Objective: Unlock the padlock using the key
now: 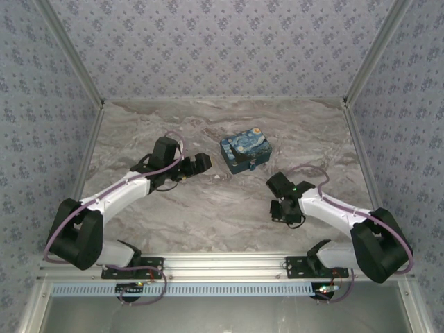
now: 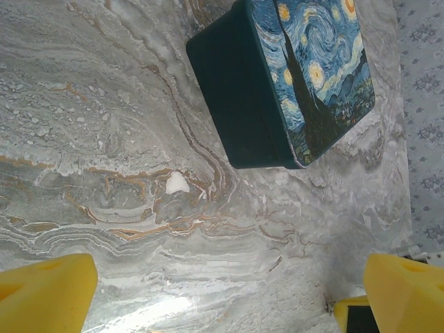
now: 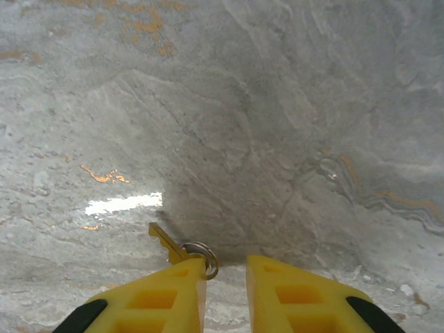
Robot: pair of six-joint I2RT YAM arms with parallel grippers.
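Grey veined marble-look table. Blue rectangular starry-night painted box sits mid-table. Left gripper has yellow fingers spread wide, released, hovering over bare table left of the box. Right gripper is low over the table, jaws almost together with a slim gap, clasping nothing. Small brass-coloured key on a steel split ring lies flat against one fingertip's outer edge. Tiny padlock hangs on the box's front clasp, blurry.
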